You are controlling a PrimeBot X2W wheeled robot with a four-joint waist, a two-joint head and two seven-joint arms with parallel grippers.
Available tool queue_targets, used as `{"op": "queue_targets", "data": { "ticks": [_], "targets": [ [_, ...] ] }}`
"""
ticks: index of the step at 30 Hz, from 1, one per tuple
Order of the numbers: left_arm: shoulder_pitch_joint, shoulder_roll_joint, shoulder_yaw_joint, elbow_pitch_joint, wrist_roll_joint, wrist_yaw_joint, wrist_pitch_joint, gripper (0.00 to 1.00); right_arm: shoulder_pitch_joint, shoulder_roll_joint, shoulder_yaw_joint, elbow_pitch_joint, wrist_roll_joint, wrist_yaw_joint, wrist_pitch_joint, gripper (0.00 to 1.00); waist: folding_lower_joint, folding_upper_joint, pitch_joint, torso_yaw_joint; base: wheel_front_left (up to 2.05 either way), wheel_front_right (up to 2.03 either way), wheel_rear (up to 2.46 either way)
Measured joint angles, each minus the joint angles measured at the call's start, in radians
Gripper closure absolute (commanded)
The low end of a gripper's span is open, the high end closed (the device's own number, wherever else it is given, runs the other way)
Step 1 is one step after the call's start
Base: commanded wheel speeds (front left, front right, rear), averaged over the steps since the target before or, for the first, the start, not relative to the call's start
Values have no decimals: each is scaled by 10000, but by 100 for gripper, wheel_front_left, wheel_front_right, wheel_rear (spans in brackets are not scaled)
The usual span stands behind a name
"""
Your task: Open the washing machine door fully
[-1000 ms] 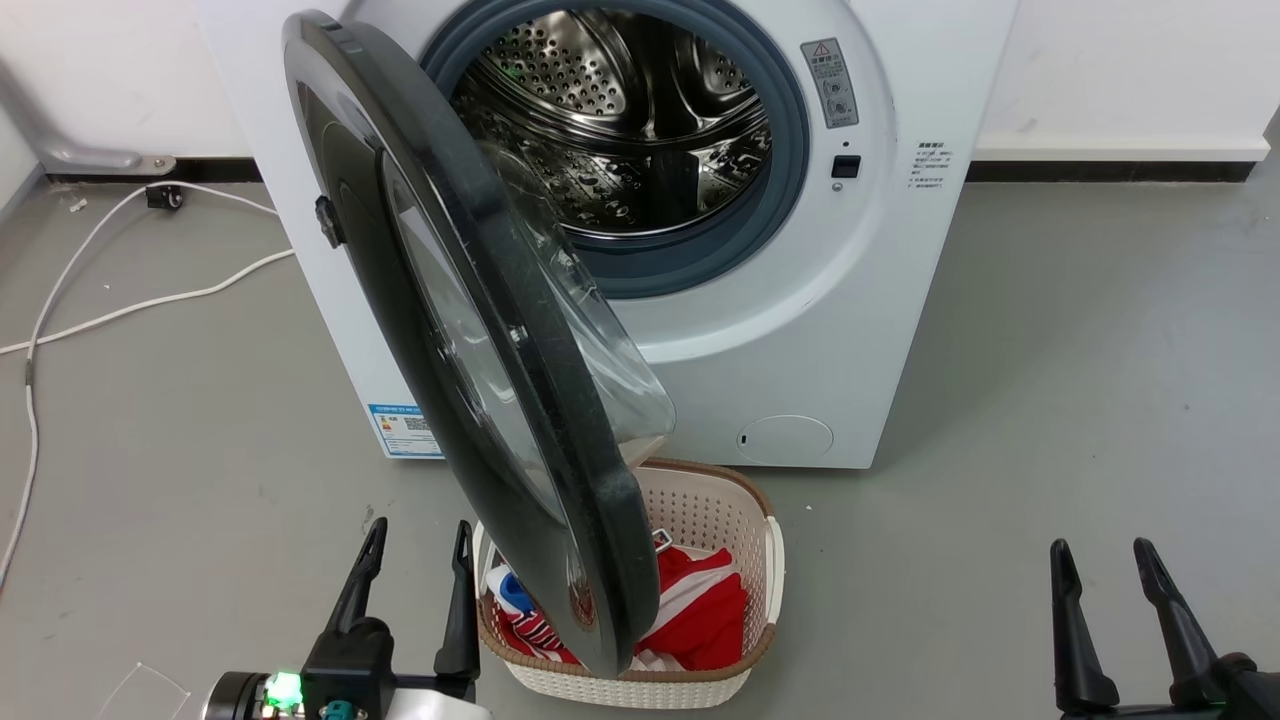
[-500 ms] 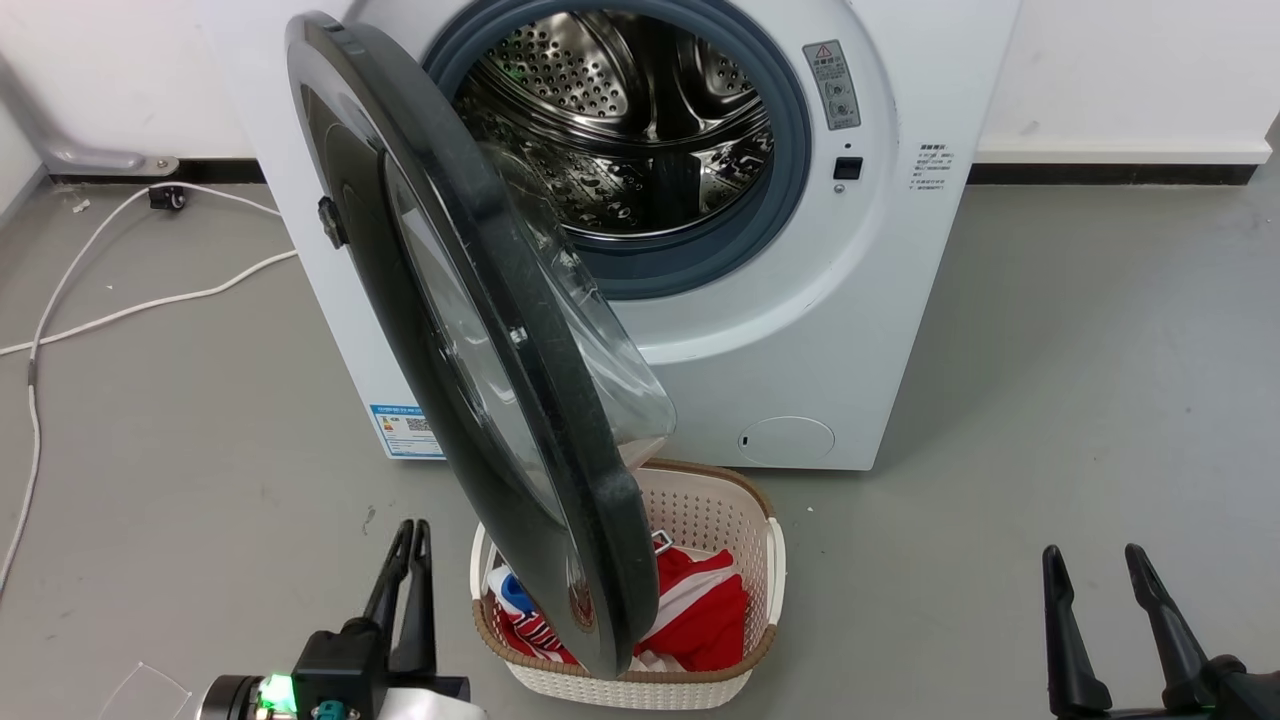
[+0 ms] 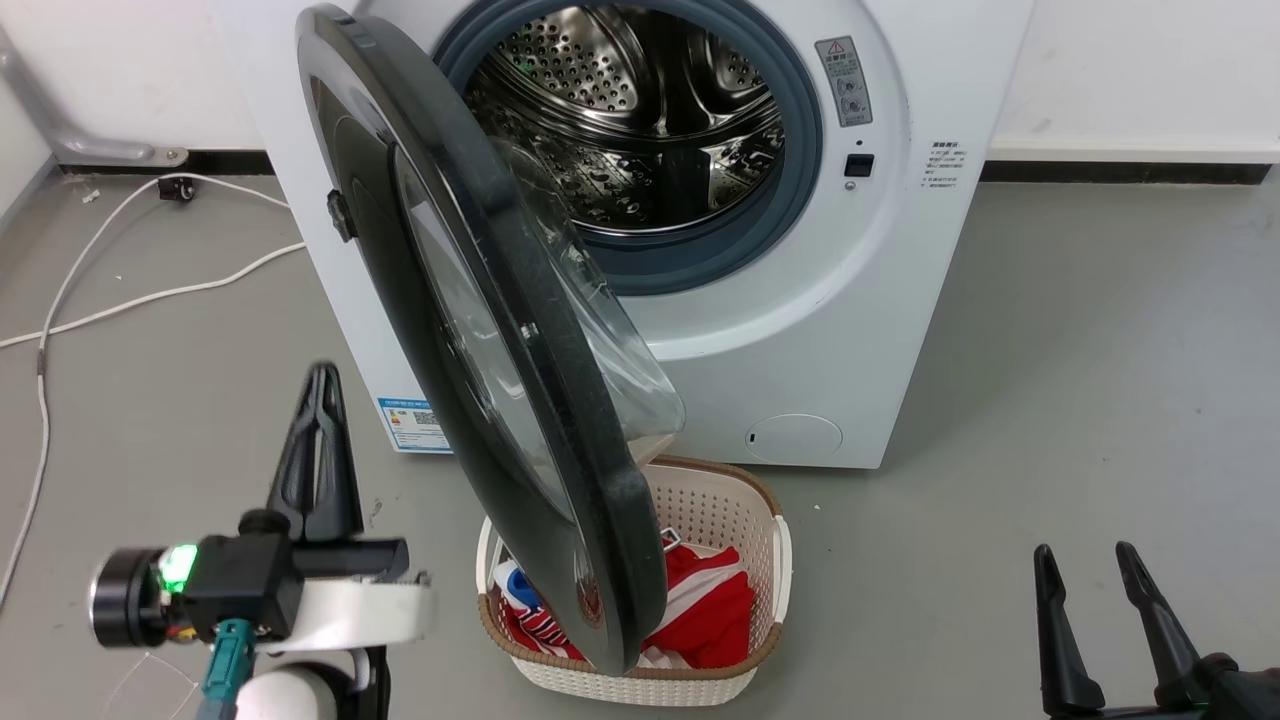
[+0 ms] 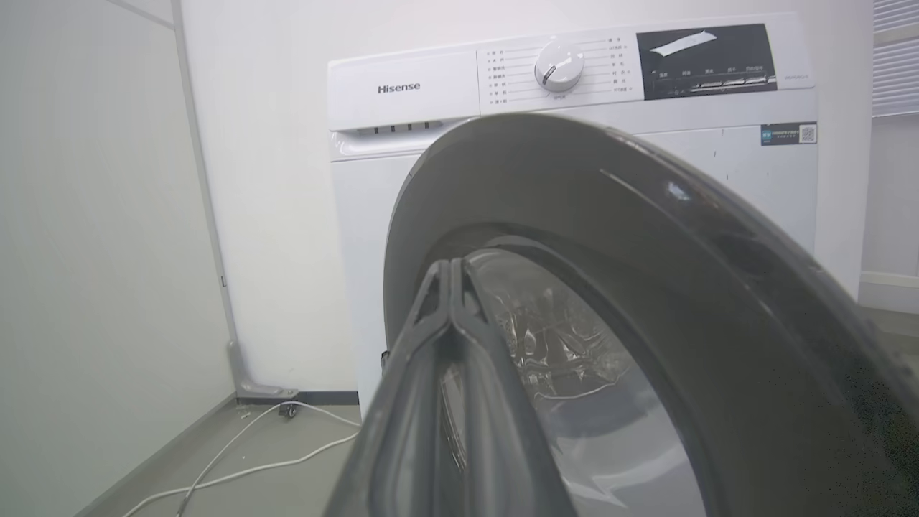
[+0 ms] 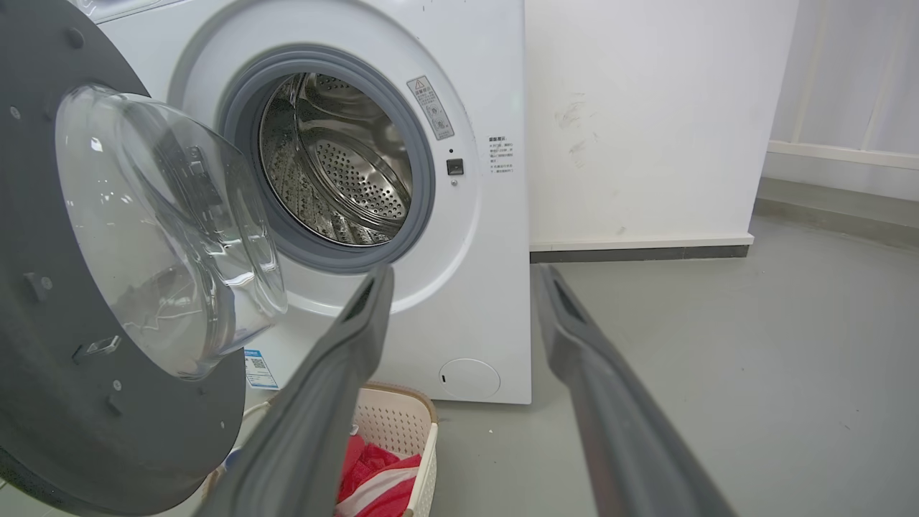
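Head view: washing machine door (image 3: 470,330) stands part open, swung out from the washing machine (image 3: 880,330) across centre-left of frame. Its lower edge hangs above a laundry basket (image 3: 640,690) at bottom centre. My left gripper (image 3: 320,385) is at lower left, fingers pressed together on nothing, beside the door's outer face; contact I can't judge. Right gripper (image 3: 1085,550) is in the lower right corner, fingers apart, empty.

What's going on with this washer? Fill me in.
The robot is working on closing the washing machine door, which stands partly open on the washing machine, its lower edge over a laundry basket holding red clothes. The left gripper, shut, is raised beside the door's outer face, with a gap to it in the head view. The right gripper is open and low at the right, holding nothing.
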Motion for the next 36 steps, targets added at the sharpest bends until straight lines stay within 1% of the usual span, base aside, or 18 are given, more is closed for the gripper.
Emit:
{"op": "queue_targets", "data": {
  "ticks": [3, 9, 17, 20, 26, 30, 36],
  "targets": [
    [-388, 23, -186, -650, 151, -109, 0, 100, -2, 2, 29, -2, -2, 0, 0, 0, 0, 0, 5, -3, 0, 0, 0],
    [-938, -25, -1129, -1582, 307, -357, 0, 100, -25, 0, 81, -6, -2, 0, 0, 0, 0, 0, 22, -39, 0, 0, 0],
    [-1190, -226, -3260, -2056, 357, -633, -2, 100, -20, 0, 151, -10, -2, 0, 0, 0, 0, 0, 77, -99, 0, 0, 0],
    [-1348, -257, -4092, -2082, 293, -775, -2, 100, -19, 2, 150, -10, -2, 0, 0, 0, 0, 0, 116, -100, 0, 0, 0],
    [-1590, -288, -5532, -1891, 173, -880, -2, 100, -55, 2, 192, 4, -17, 0, 0, 0, 0, 0, 193, -111, 0, 0, 0],
    [-1594, -290, -6134, -1551, 121, -884, 0, 100, -62, 0, 224, 8, -33, 0, 0, 0, 0, 0, 217, -129, 0, 0, 0],
    [-1423, -288, -6778, -922, 157, -880, 0, 100, -63, 2, 199, 8, -46, 0, 0, 0, 0, 0, 275, -116, 0, 0, 0]
  ]
}}
